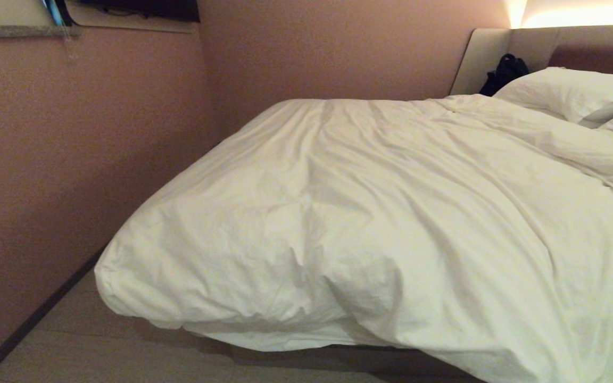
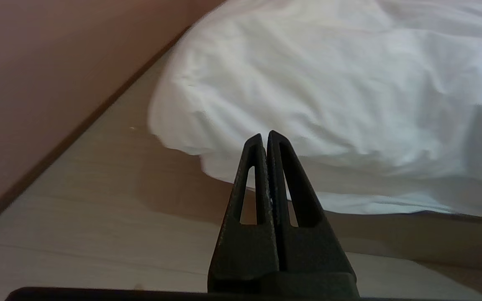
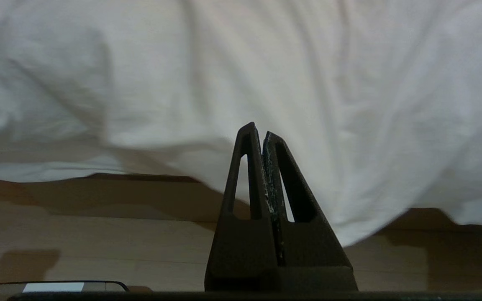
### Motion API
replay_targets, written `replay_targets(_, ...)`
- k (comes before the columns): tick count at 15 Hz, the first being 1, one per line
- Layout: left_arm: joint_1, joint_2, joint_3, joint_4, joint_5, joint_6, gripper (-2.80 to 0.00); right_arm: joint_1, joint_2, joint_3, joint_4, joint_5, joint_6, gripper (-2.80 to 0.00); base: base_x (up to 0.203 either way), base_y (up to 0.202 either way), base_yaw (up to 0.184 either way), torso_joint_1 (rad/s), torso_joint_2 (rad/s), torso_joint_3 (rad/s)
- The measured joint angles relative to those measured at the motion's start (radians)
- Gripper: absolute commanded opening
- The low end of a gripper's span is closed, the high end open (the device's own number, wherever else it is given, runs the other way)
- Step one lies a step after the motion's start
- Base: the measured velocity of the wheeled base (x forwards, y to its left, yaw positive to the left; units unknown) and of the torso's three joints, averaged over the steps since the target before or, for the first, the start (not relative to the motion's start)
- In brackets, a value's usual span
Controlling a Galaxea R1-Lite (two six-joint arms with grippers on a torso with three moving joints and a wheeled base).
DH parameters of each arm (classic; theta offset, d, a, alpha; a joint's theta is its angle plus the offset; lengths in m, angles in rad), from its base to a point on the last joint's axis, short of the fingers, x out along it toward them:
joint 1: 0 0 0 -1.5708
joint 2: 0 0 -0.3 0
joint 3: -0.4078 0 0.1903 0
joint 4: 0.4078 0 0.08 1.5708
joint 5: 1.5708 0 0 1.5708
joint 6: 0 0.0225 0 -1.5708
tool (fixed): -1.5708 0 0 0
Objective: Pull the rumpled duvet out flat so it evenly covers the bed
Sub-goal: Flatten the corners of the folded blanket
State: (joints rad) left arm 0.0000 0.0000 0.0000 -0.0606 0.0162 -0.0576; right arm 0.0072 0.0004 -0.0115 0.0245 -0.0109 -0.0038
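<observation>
A thick creased white duvet (image 1: 381, 213) lies across the bed, whose base (image 1: 338, 354) shows as a dark strip under the foot edge. The duvet bulges over the near left corner and hangs lower toward the floor on the right. My left gripper (image 2: 265, 136) is shut and empty, held short of the duvet (image 2: 329, 83) near that corner, above the floor. In the right wrist view my right gripper (image 3: 257, 129) is shut too, with nothing in it, in front of the hanging duvet (image 3: 308, 83). Neither arm shows in the head view.
A pinkish wall (image 1: 72, 159) runs close along the bed's left side, leaving a narrow strip of wood floor (image 1: 72, 346). Two white pillows (image 1: 572, 93) lie at the padded headboard (image 1: 498, 53), with a dark bag (image 1: 504, 72) behind them.
</observation>
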Motion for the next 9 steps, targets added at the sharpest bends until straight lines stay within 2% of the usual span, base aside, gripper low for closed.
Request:
replay_targets(3, -0.002, 0.000, 0.000, 0.003, 0.001, 0.000, -2.80, -0.002, 0.000, 0.000, 0.000, 0.000, 0.000, -2.80, 0.065, 0.139, 0.006, 0.004, 0.00, 0.002)
replay_targets(9, 0.001, 0.000, 0.000, -0.001, 0.000, 0.000, -2.80, 0.001, 0.000, 0.000, 0.000, 0.000, 0.000, -2.80, 0.190, 0.185, 0.001, 0.001, 0.00, 0.003)
